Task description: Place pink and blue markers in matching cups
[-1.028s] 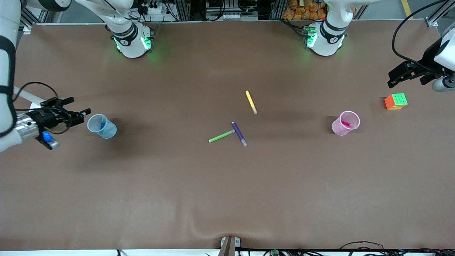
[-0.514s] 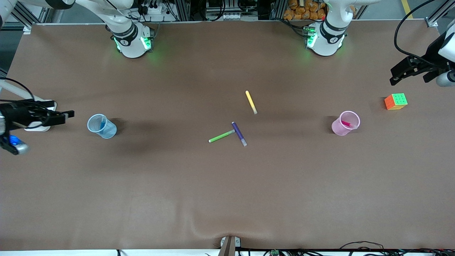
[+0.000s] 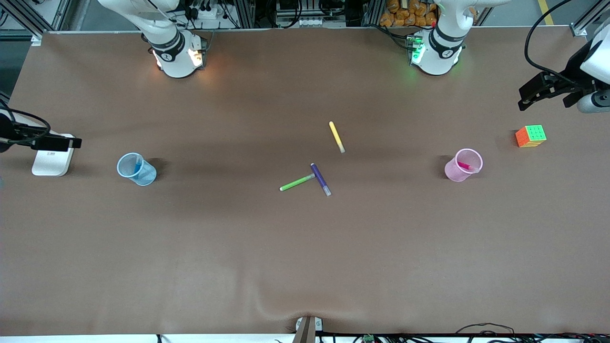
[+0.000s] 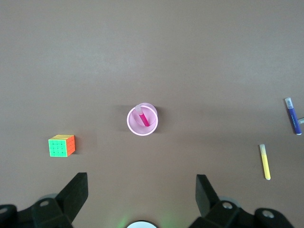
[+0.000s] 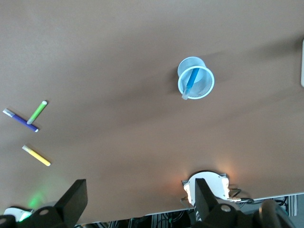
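Two cups stood well apart on the desk [image 3: 305, 267]: the blue cup [image 3: 137, 169] toward the right arm's end with the blue marker [image 5: 192, 80] in it, the pink cup [image 3: 462, 165] toward the left arm's end holding the pink marker [image 4: 144, 118]. Between them I noted loose yellow [image 3: 336, 136], green [image 3: 297, 182] and purple [image 3: 320, 179] pens, the last two touching. A colour cube [image 3: 530, 136] sat near the pink cup, a white block [image 3: 50, 162] near the blue. Left pincer [image 4: 142, 190] and right pincer [image 5: 137, 197] hung open, empty, over their desk ends.

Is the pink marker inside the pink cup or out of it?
Inside. The pink marker leans in the upright pink cup, seen from above in the left wrist view.
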Controlling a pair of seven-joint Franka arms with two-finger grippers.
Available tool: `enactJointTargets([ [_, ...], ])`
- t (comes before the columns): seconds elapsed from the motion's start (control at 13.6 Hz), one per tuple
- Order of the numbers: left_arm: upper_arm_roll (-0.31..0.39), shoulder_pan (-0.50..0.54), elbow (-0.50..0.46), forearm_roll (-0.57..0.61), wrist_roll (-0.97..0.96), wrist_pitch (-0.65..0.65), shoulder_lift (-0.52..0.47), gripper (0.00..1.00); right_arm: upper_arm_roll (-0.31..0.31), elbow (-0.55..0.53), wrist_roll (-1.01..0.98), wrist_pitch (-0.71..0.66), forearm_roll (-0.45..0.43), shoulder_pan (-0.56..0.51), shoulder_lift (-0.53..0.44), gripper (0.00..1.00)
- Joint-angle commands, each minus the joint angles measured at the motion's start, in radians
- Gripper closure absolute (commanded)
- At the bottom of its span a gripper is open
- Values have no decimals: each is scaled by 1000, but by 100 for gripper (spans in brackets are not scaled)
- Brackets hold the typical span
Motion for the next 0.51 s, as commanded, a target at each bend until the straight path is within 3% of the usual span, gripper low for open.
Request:
enactJointTargets([
  [0.0,-1,6,4,-4,7,-21,-17,0,5,-4,-26,-4,-39,29,-66,0],
  [0.44,-2,3,1,-4,3,-22,-15,0,5,-85,-86,60,-99,63,-163,0],
])
